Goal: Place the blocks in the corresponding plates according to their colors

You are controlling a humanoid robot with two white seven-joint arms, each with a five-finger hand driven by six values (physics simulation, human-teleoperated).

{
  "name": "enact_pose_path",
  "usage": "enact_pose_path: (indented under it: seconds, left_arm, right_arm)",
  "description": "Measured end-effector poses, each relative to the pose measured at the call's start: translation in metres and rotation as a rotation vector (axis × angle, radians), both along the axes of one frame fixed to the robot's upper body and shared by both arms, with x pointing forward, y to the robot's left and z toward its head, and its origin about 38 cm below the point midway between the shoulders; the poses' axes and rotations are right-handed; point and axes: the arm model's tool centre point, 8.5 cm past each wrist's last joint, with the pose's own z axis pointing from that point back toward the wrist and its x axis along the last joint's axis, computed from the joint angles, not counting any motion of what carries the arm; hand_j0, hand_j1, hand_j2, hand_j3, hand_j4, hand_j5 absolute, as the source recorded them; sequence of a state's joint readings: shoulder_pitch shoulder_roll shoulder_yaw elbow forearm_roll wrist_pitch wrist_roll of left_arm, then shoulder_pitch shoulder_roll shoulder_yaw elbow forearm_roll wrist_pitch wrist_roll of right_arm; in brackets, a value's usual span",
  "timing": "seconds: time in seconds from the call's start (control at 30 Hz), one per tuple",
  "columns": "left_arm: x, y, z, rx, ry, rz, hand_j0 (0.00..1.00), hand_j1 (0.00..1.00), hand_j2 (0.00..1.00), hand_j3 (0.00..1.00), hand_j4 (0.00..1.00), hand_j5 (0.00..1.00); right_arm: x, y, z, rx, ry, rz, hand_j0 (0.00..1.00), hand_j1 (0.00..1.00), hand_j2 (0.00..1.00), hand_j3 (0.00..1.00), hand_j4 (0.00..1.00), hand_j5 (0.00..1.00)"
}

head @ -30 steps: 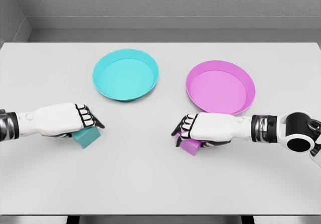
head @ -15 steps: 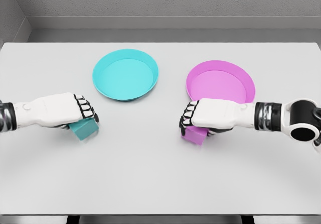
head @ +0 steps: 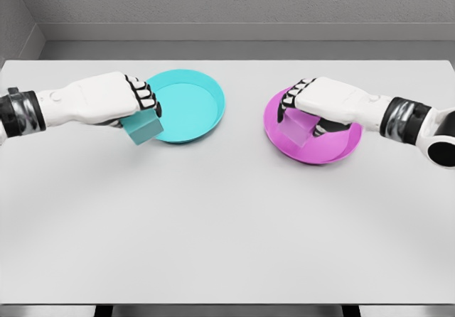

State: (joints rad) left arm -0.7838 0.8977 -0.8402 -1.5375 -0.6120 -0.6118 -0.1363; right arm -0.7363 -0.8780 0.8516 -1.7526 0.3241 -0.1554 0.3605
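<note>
Two blocks carried, two risks. Left hand (head: 117, 98) closed around teal block (head: 144, 129) at near-left rim of teal plate (head: 206, 98), only partly over it: early release likely tips it onto desk (head: 227, 217). Right hand (head: 320, 100) closed around pink block (head: 297, 126) over pink plate (head: 340, 152); high drop could bounce out. Versus a second ago: both blocks lifted off desk, carried farther back toward plates.

No text, label, brand or number can be read anywhere in the head view. The plates, blocks, table and hands look plain. Any fine print on the arms would be too small to tell.
</note>
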Motion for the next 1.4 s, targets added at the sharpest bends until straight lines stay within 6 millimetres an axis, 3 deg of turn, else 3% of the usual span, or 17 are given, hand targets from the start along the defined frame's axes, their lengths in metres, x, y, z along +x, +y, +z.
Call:
enact_pose_path:
  seconds: [0.37, 0.4, 0.43, 0.53, 0.6, 0.63, 0.67, 0.7, 0.83, 0.93, 1.0, 1.1, 1.23, 1.4]
  left_arm:
    - [0.055, -0.039, -0.018, -0.061, 0.042, 0.055, 0.35, 0.35, 0.35, 0.35, 0.35, 0.35]
    - [0.059, -0.041, -0.023, -0.06, 0.05, 0.064, 0.36, 0.36, 0.36, 0.36, 0.36, 0.36]
    - [0.062, -0.043, -0.025, -0.058, 0.053, 0.07, 0.36, 0.36, 0.36, 0.36, 0.36, 0.36]
    - [0.072, -0.048, -0.032, -0.048, 0.062, 0.089, 0.39, 0.39, 0.39, 0.39, 0.39, 0.39]
    - [0.078, -0.051, -0.037, -0.046, 0.072, 0.102, 0.53, 0.53, 0.53, 0.53, 0.53, 0.53]
    - [0.08, -0.053, -0.04, -0.045, 0.078, 0.108, 0.69, 0.69, 0.69, 0.69, 0.69, 0.69]
    - [0.082, -0.054, -0.041, -0.043, 0.079, 0.111, 0.95, 0.95, 0.95, 0.95, 0.95, 0.95]
    - [0.083, -0.055, -0.043, -0.042, 0.083, 0.114, 1.0, 1.0, 1.0, 1.0, 1.0, 1.0]
    - [0.086, -0.056, -0.048, -0.04, 0.092, 0.124, 1.0, 1.0, 1.0, 1.0, 1.0, 1.0]
    - [0.089, -0.056, -0.045, -0.041, 0.087, 0.128, 1.0, 1.0, 1.0, 1.0, 1.0, 1.0]
    - [0.089, -0.053, -0.044, -0.044, 0.086, 0.133, 1.0, 1.0, 1.0, 1.0, 1.0, 1.0]
    - [0.088, -0.038, -0.039, -0.033, 0.076, 0.153, 1.0, 1.0, 1.0, 1.0, 1.0, 1.0]
    - [0.077, -0.006, -0.025, -0.025, 0.056, 0.172, 1.0, 1.0, 1.0, 1.0, 1.0, 1.0]
    - [0.058, 0.052, -0.012, -0.037, 0.074, 0.246, 1.0, 1.0, 1.0, 1.0, 1.0, 1.0]
  right_arm:
    - [0.021, -0.026, 0.0, 0.002, 0.02, -0.28, 0.55, 0.55, 0.55, 0.55, 0.55, 0.55]
    - [0.023, -0.028, -0.001, 0.001, 0.023, -0.295, 0.61, 0.61, 0.61, 0.61, 0.61, 0.61]
    - [0.023, -0.03, -0.002, 0.001, 0.026, -0.306, 1.0, 1.0, 1.0, 1.0, 1.0, 1.0]
    - [0.025, -0.03, -0.004, 0.003, 0.03, -0.318, 1.0, 1.0, 1.0, 1.0, 1.0, 1.0]
    - [0.025, -0.029, -0.005, 0.003, 0.034, -0.321, 1.0, 1.0, 1.0, 1.0, 1.0, 1.0]
    - [0.025, -0.029, -0.005, 0.003, 0.034, -0.321, 1.0, 1.0, 1.0, 1.0, 1.0, 1.0]
    - [0.025, -0.029, -0.006, 0.003, 0.035, -0.322, 1.0, 1.0, 1.0, 1.0, 1.0, 1.0]
    - [0.025, -0.029, -0.005, 0.003, 0.034, -0.323, 1.0, 1.0, 1.0, 1.0, 1.0, 1.0]
    - [0.025, -0.031, 0.002, 0.006, 0.017, -0.317, 1.0, 1.0, 1.0, 1.0, 1.0, 1.0]
    - [0.023, -0.041, 0.02, 0.017, -0.031, -0.261, 1.0, 1.0, 1.0, 1.0, 1.0, 1.0]
    - [0.014, -0.051, 0.018, 0.009, -0.034, -0.207, 1.0, 1.0, 1.0, 1.0, 1.0, 1.0]
    - [-0.014, -0.079, -0.01, -0.014, 0.021, -0.126, 1.0, 1.0, 1.0, 1.0, 1.0, 1.0]
    - [-0.028, -0.103, 0.004, -0.032, -0.019, -0.061, 1.0, 1.0, 1.0, 1.0, 1.0, 1.0]
    - [-0.031, -0.11, 0.018, -0.043, -0.054, -0.026, 1.0, 1.0, 1.0, 1.0, 1.0, 1.0]
